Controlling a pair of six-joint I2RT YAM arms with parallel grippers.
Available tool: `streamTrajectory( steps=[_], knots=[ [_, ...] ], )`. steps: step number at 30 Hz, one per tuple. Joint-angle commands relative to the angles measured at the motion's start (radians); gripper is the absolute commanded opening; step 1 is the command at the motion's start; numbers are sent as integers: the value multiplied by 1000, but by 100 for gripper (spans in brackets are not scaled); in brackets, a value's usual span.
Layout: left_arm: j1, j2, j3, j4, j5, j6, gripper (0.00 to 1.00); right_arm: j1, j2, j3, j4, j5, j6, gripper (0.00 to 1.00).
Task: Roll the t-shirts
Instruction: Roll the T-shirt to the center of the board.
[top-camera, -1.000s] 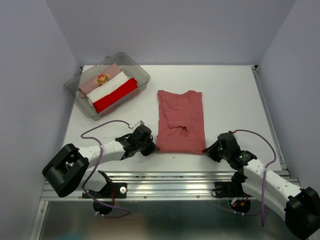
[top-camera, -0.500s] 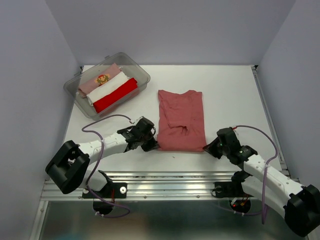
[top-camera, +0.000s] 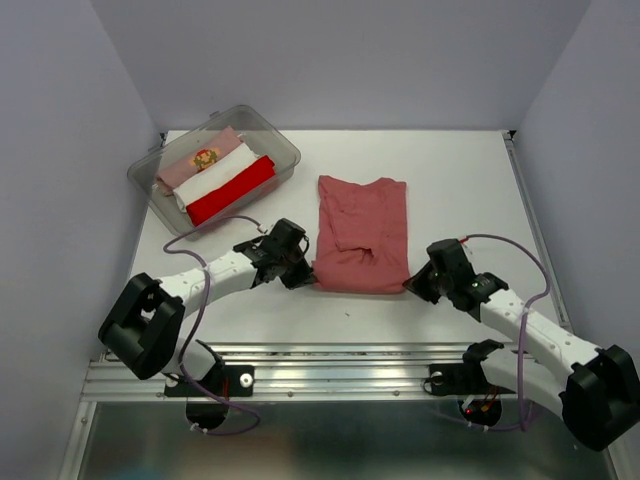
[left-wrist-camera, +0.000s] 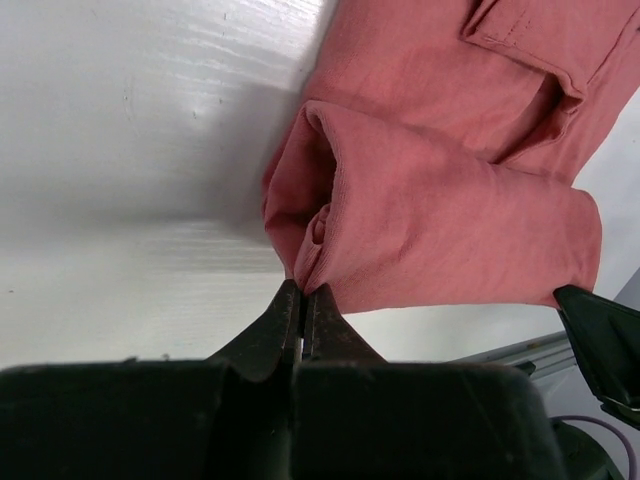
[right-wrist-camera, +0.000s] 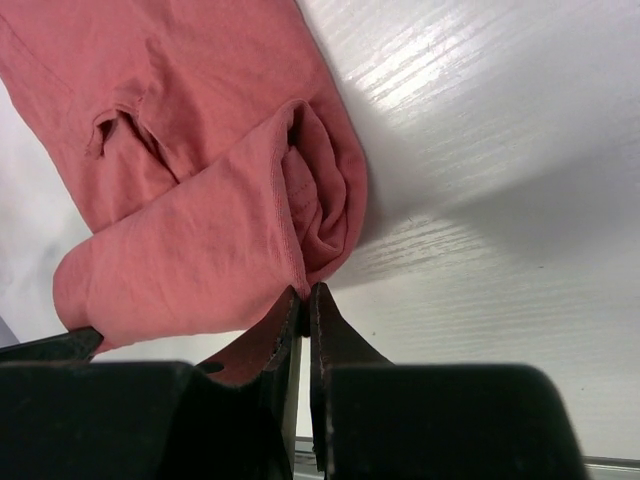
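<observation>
ROLLING BEGINS: A brick-red t-shirt (top-camera: 362, 235) lies folded into a long strip on a white table (top-camera: 460, 180). Its near end is curled into a loose first roll that spans the gap between the two pairs of jaws. The left gripper (top-camera: 303, 280) is clamped on the left end of that roll and the right gripper (top-camera: 415, 286) on the right end. Both wrist views show fingertips pressed together with a thin fold of cloth pinched between them.

Ahead of the jaws the rest of the shirt lies flat, and beyond its far edge bare tabletop runs on to the back wall. Bare table also stretches outward from the right jaws to the table's right edge, and behind both pairs of jaws back to the metal rail (top-camera: 330, 355). Outward and ahead of the left jaws, well apart from the shirt, stands a clear plastic tub (top-camera: 285, 150). It holds three rolled bundles side by side: a pale pink bundle (top-camera: 205, 157) with a yellow-red print, a white bundle (top-camera: 215, 172) and a bright red bundle (top-camera: 232, 190).

The roll is soft and open at both ends, where the wrist views show a hollow spiral of layers. Just ahead of it a tucked sleeve makes a creased flap, and the flat cloth is lightly rumpled.

A second ago the near end was already held by both grippers. It is now higher, the shirt's near edge sits farther from the rail, and both grippers have moved forward with it, leaving the strip shorter.
</observation>
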Motion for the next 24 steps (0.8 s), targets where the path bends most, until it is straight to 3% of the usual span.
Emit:
streamTrajectory(
  steps=[1,13,24],
  knots=[
    [28,21,68,-40,9,41,0,5,22,76,-10,51,-30,1],
    [60,70,172,-111,6,113,0,-6,90,157,-22,44,-82,1],
    [37,17,54,-83,56,123,0,-6,1,1,-36,-90,-41,1]
  ],
)
